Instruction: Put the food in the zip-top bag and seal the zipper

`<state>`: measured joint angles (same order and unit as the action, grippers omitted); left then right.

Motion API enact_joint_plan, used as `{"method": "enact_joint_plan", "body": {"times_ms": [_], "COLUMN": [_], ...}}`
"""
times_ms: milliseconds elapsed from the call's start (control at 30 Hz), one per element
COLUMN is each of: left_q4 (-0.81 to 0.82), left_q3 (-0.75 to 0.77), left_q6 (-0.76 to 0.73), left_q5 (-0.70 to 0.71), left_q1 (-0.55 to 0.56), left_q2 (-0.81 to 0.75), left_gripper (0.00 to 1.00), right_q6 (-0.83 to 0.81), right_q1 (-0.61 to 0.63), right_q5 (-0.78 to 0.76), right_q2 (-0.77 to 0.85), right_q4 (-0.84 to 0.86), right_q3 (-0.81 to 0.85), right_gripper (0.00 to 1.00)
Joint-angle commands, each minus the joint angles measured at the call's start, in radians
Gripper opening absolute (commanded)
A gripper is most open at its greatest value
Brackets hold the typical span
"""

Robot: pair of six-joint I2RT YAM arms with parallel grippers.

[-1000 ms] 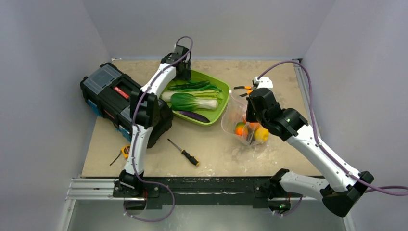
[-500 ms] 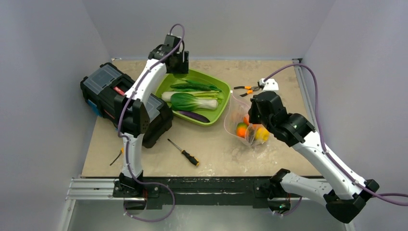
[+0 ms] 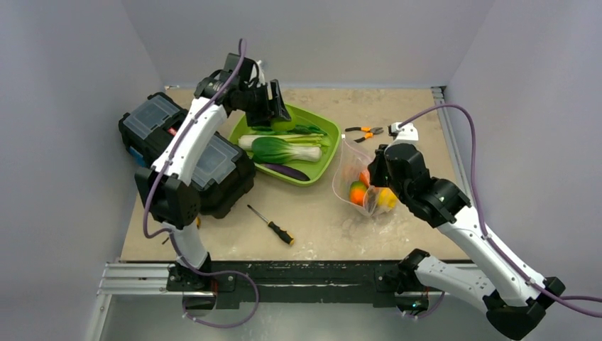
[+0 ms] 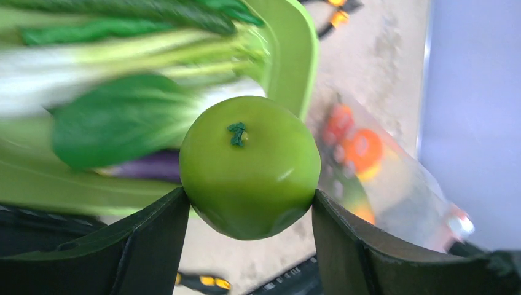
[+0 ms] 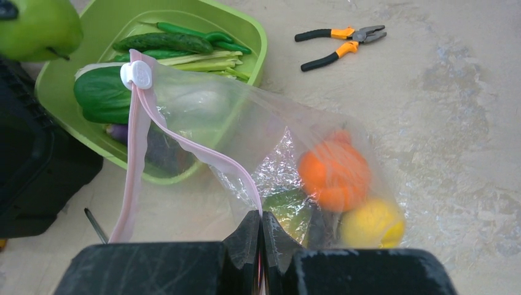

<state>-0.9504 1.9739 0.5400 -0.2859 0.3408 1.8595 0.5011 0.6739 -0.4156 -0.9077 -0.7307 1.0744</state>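
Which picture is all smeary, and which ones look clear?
Left wrist view: the green fruit is sharp, but the bok choy and lime-green tray behind it are smeared, the zip-top bag fuzzy too. Right wrist view: crisp, with shiny glints on the bag's crinkles. Top view: clear, evenly lit, soft shadows.

My left gripper (image 4: 250, 198), above the tray's (image 3: 330, 153) far edge, clasps the green fruit (image 4: 249, 166); my right gripper (image 5: 261, 222), beside the tray, pinches the zipper (image 5: 184, 147).
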Motion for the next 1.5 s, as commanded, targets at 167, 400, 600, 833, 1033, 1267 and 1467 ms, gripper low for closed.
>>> {"method": "enact_joint_plan", "body": {"times_ms": [167, 400, 600, 833, 1033, 1267, 1467], "left_q4": [0.012, 0.204, 0.174, 0.127, 0.114, 0.126, 0.11], "left_q3": [-0.14, -0.198, -0.152, -0.125, -0.091, -0.087, -0.069], "left_q6": [0.154, 0.241, 0.241, 0.248, 0.256, 0.255, 0.241], "left_q5": [-0.235, -0.308, -0.309, -0.277, -0.307, -0.323, -0.327], "left_q1": [0.19, 0.367, 0.439, 0.474, 0.478, 0.488, 0.488], "left_q2": [-0.27, -0.294, -0.213, -0.135, -0.106, -0.106, -0.098], "left_gripper": [0.29, 0.29, 0.29, 0.45, 0.55, 0.72, 0.78], "right_q6": [0.026, 0.038, 0.032, 0.028, 0.026, 0.024, 0.026], "right_q1": [-0.002, -0.002, -0.002, -0.002, -0.002, -0.003, -0.002], "right_q5": [0.002, -0.019, -0.046, -0.066, -0.064, -0.06, -0.062], "right_q2": [0.042, 0.037, 0.058, 0.097, 0.098, 0.1, 0.106], "right_q4": [0.151, 0.184, 0.181, 0.169, 0.17, 0.174, 0.173], "right_q3": [-0.067, -0.049, -0.02, -0.02, -0.023, -0.028, -0.031], "right_gripper": [0.0, 0.0, 0.0, 0.0, 0.0, 0.0, 0.0]}}
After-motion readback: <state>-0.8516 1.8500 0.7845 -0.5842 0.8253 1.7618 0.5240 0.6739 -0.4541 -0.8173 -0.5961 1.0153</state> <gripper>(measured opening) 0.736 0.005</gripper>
